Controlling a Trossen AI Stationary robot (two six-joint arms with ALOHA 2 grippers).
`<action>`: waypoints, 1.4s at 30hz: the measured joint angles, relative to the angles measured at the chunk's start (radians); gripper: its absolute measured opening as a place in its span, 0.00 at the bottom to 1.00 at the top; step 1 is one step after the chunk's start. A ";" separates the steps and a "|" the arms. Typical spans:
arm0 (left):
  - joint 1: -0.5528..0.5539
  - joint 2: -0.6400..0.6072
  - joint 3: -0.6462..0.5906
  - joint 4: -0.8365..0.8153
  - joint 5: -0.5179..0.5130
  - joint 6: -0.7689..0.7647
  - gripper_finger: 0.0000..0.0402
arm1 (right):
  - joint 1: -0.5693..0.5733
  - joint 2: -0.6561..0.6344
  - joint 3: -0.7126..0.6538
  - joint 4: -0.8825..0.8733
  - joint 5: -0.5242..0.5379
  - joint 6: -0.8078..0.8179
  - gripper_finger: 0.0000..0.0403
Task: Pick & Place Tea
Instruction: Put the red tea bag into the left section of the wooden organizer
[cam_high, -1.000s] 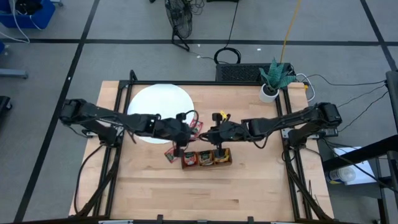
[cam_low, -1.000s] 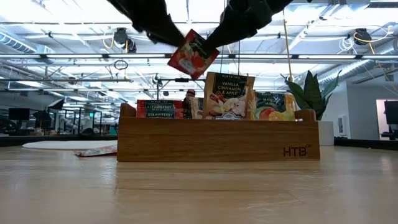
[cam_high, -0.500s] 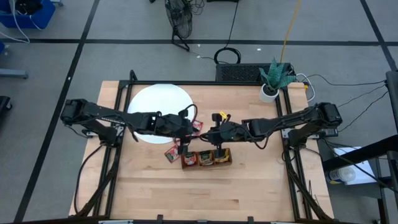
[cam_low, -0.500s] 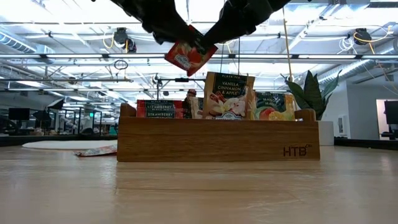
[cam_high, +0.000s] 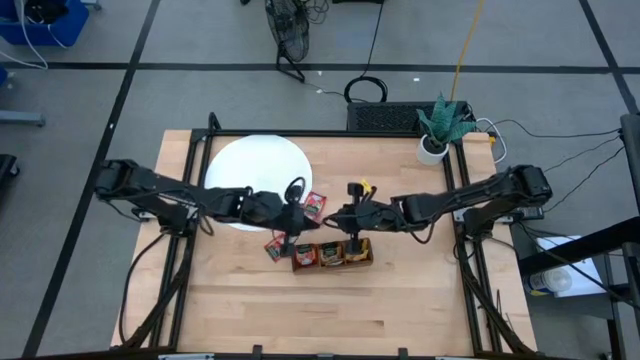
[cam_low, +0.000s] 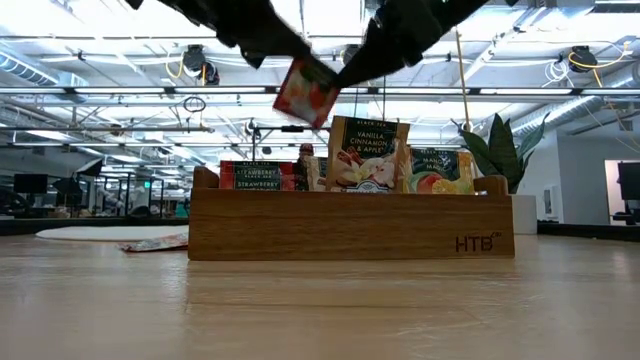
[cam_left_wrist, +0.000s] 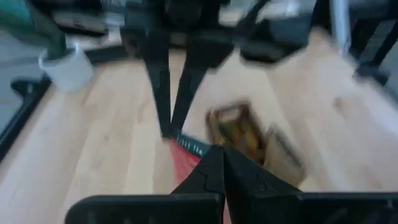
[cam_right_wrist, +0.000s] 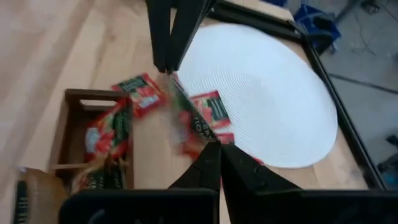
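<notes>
A red tea sachet (cam_low: 305, 92) hangs in the air above the long wooden tray (cam_low: 350, 225), which holds upright sachets in its three compartments (cam_high: 332, 256). My left gripper (cam_low: 288, 58) comes in from the table's left and is shut on the sachet's one upper corner. My right gripper (cam_low: 345, 72) comes in from the table's right and is shut on the other. More red sachets (cam_right_wrist: 140, 90) lie on the table between the tray and the white disc (cam_high: 255, 178); one (cam_high: 272, 247) lies left of the tray. My left gripper pinches the red sachet's upper corner (cam_low: 292, 70) on the table's left side between its two fingers, slanting down from the left. The sachet hangs below, clear of the tray. My right gripper pinches the opposite upper corner (cam_low: 326, 76), slanting down from the table's right. In its wrist view the sachet's edge (cam_right_wrist: 186, 134) runs away from the shut fingertips toward the other gripper.
A potted plant (cam_high: 440, 125) stands at the table's far right corner. The white disc fills the far left. The near half of the wooden table (cam_high: 330, 310) is bare wood.
My left gripper has moved toward the right gripper and taken hold of the sachet's free upper corner. The sachet, held by the right gripper alone a second ago, has turned a little more upright and stays above the tray.
</notes>
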 joint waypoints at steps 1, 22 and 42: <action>-0.005 -0.002 -0.021 0.041 -0.003 -0.015 0.01 | 0.005 -0.003 0.000 0.005 0.002 -0.009 0.00; -0.385 -0.080 -0.555 0.900 -0.387 0.010 0.00 | 0.013 -0.029 0.000 0.082 0.002 -0.015 0.00; -0.393 0.395 -0.597 1.517 -0.434 0.074 0.00 | 0.014 -0.028 0.000 0.115 0.001 0.004 0.00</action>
